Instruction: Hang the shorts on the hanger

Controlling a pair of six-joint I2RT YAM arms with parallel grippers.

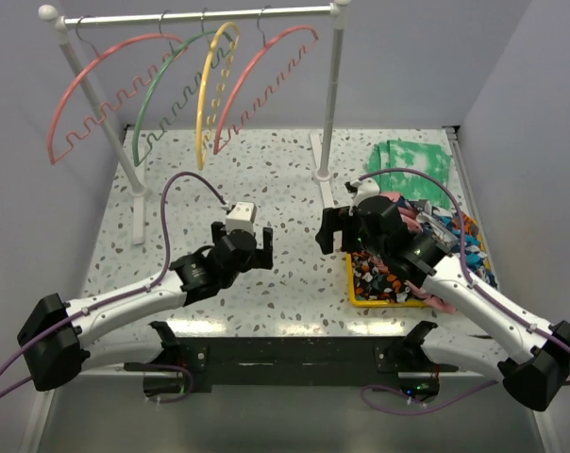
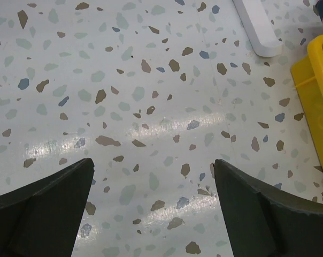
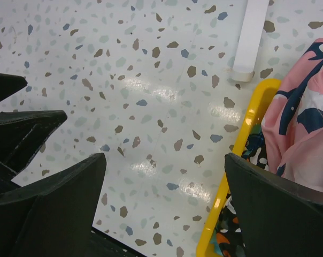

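The shorts (image 1: 373,275), in a blue, orange, black and white print, lie in a yellow tray (image 1: 387,303) at the right, partly under my right arm. They also show in the right wrist view (image 3: 241,230). Two coral-pink hangers hang on the rack, one at the left (image 1: 96,85) and one at the right (image 1: 266,80). My left gripper (image 1: 241,236) is open and empty over the bare table (image 2: 153,182). My right gripper (image 1: 344,231) is open and empty beside the tray's left rim (image 3: 164,182).
A green hanger (image 1: 162,90) and a yellow hanger (image 1: 212,85) hang between the pink ones. A pink floral garment (image 3: 303,128) lies in the tray. A green-and-white cloth (image 1: 412,160) lies at the back right. The rack's white foot (image 3: 247,37) stands near the tray.
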